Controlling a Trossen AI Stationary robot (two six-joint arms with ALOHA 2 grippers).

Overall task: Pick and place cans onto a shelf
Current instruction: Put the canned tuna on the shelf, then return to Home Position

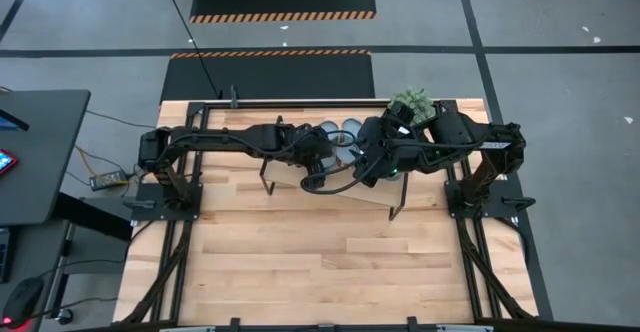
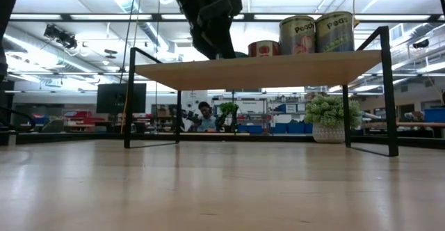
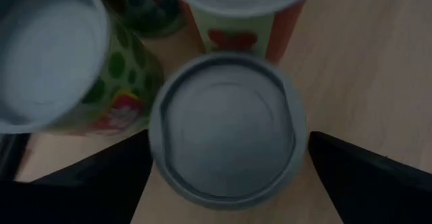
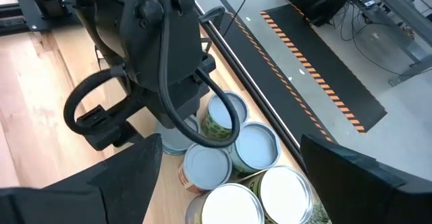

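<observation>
Your left gripper (image 3: 226, 166) has its dark fingers spread on either side of a round, grey-lidded can (image 3: 226, 133) standing on the shelf (image 2: 257, 69), a flat pale-wood board on thin black legs. Ribbed metal cans (image 4: 236, 156) cluster beside it. Your right gripper (image 4: 229, 183) hangs open above that cluster, over the wooden table (image 1: 320, 262).

left gripper (image 3: 226, 183): jaws spread, pointing down | right gripper (image 4: 229, 183): jaws apart, raised, angled down
</observation>
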